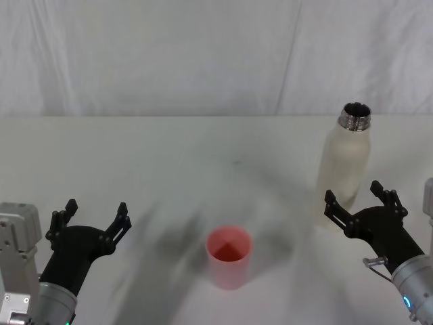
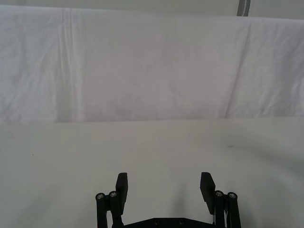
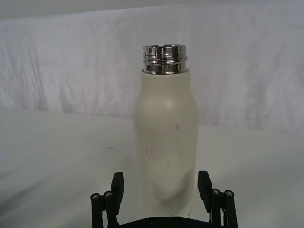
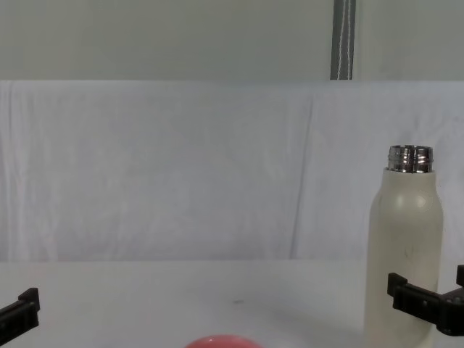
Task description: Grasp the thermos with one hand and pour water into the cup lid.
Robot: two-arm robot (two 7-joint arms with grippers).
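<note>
The cream-white thermos stands upright at the right of the table, its steel neck open; it also shows as the thermos and the thermos. My right gripper is open just in front of its base, the bottle still ahead of the fingertips, as the right gripper shows. The pink cup lid stands upright at the table's middle front, its rim just visible. My left gripper is open at the front left, nothing between its fingers.
A white cloth hangs as a backdrop behind the bare white table. Bare table top lies between the cup lid and the thermos, and to the left of the cup lid.
</note>
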